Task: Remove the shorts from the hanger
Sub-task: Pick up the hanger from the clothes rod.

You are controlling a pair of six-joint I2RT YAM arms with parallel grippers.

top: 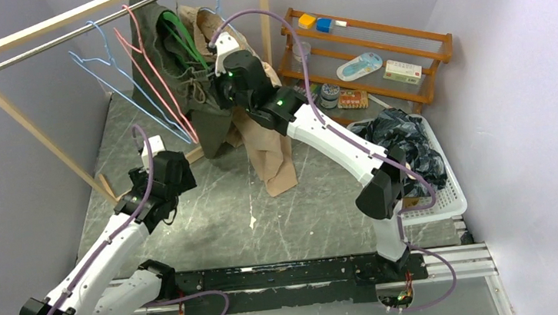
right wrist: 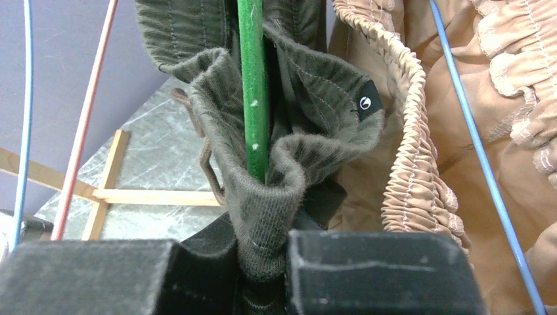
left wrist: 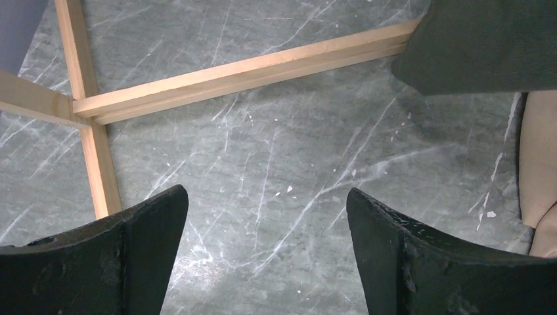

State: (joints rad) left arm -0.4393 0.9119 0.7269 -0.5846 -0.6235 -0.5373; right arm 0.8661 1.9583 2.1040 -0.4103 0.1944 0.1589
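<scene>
**A:** What sits closest in the right wrist view?

**B:** The right gripper [right wrist: 263, 262]. Its black fingers [right wrist: 381, 275] are clenched on a fold of the olive shorts [right wrist: 309, 111]. The cloth bunches up out of the jaws around a green hanger [right wrist: 253, 85], which runs upright through the waistband.

**A:** And next to that?

**B:** The tan shorts [right wrist: 446, 131]. Their elastic waist is just right of the olive pair and touches it. A blue hanger [right wrist: 486, 170] wire slants across them. On the left a pink hanger [right wrist: 85, 125] hangs bare. The wooden foot of the rack [right wrist: 157, 197] lies on the table below.

**A:** The left wrist view?

**B:** The left gripper [left wrist: 266, 223] is spread wide and holds nothing. Both of its fingers [left wrist: 118, 256] hover over the bare grey table [left wrist: 276, 144]. The rack's foot crosses ahead of them. An olive hem shows at top right and tan cloth at the right edge, both apart from the fingers.

**A:** And from above?

**B:** The left arm is low at near left. Its gripper is near the rack's foot and well apart from the clothes. The right arm reaches up under the rail [top: 86, 25], with its gripper against the olive shorts. Those hang on the rack beside the tan pair, and a tan leg drapes down toward the table. A black plastic bag lies heaped in a white basket [top: 450, 206] on the right.
</scene>
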